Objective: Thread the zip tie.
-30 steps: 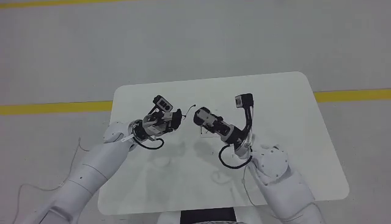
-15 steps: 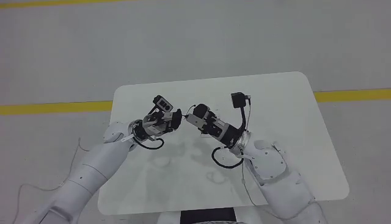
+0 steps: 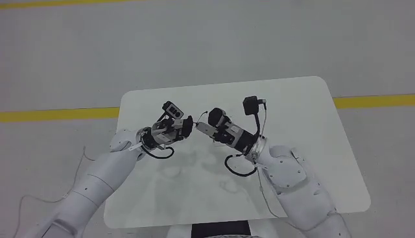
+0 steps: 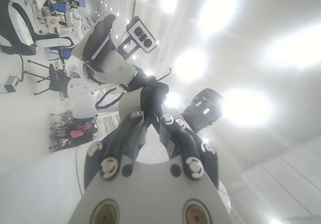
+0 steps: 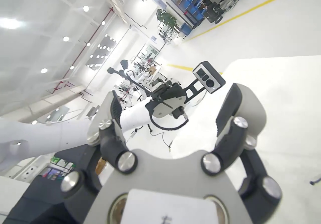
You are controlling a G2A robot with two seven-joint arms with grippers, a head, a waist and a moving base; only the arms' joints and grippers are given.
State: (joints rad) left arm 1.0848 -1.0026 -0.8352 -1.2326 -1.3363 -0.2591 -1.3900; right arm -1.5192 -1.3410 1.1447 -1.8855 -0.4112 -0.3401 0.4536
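Top view places both arms over the left-centre of the tabletop [image 3: 305, 108].

- **Item:** zip tie [image 5: 130, 81], one thin dark strap, held aloft.
- **Left gripper [image 4: 150, 95]:** jaws closed on the strap, one end poking free beyond them.
- **Right gripper [image 5: 173, 95]:** jaws spread wide, empty, just beside the left one.
- **Handling (judged, not tested):** very light, springy, slick plastic, so the free end will likely wobble. Best pinched close to its tip, flat faces between the jaws.

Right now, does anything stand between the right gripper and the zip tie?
Nothing visible does. The right gripper is open and faces the zip tie, which sticks out of the shut left gripper; just air lies between them.
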